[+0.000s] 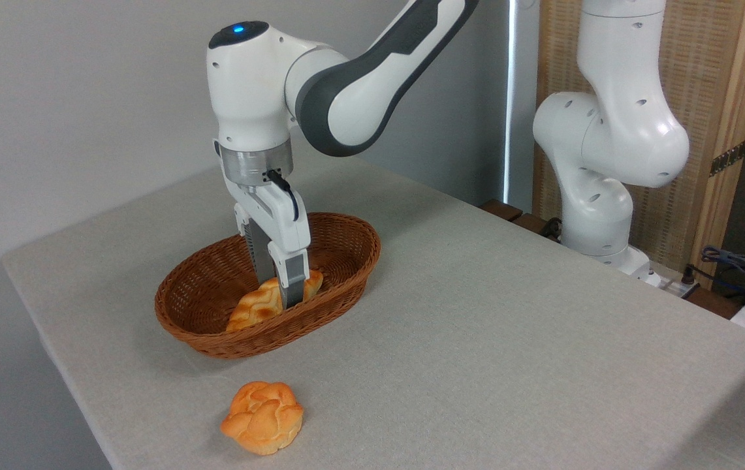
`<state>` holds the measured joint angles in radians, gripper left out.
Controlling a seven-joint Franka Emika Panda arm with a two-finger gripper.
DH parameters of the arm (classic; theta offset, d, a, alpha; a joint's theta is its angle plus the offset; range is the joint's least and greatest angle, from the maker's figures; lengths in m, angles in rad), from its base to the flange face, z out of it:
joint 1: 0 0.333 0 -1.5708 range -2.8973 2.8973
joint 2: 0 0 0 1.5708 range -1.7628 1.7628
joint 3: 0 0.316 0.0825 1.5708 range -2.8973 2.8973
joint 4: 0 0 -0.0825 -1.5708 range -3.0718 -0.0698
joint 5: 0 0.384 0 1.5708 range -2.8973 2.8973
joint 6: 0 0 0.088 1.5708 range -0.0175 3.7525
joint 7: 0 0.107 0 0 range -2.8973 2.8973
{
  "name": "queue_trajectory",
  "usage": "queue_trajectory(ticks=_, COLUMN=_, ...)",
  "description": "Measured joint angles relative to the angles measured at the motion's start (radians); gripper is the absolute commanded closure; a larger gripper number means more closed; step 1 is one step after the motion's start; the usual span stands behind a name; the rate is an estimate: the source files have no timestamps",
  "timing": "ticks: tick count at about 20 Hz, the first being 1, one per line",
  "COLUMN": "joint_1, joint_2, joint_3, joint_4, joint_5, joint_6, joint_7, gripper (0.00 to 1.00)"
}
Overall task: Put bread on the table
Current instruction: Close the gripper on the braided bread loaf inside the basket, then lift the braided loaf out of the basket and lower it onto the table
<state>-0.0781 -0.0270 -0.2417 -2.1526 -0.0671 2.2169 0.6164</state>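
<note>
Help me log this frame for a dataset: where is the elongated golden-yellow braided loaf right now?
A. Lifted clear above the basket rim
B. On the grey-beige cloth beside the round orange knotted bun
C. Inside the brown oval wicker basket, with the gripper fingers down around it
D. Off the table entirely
C: the braided loaf lies inside the wicker basket, and the gripper reaches down with a finger on each side of it.
</note>
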Motion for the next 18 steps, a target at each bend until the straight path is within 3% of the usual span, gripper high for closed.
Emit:
queue_trajectory(ticks=2, joint_1=0.0, joint_2=0.001, joint_3=0.0, joint_4=-0.001, joint_5=0.0, joint_6=0.001, joint_7=0.0, gripper=0.54)
queue_trajectory(ticks=4, joint_1=0.0, joint_2=0.001, joint_3=0.0, joint_4=-0.001, joint_5=0.0, joint_6=0.001, joint_7=0.001, gripper=0.57)
queue_trajectory(ticks=12, joint_1=0.001, joint_2=0.001, joint_3=0.0, joint_4=-0.004, joint_5=0.001, joint_6=0.001, joint_7=0.003, gripper=0.58)
queue_trajectory(ticks=18, joint_1=0.002, joint_2=-0.002, joint_3=0.0, joint_4=-0.002, joint_5=0.001, joint_6=-0.004, joint_7=0.003, gripper=0.65)
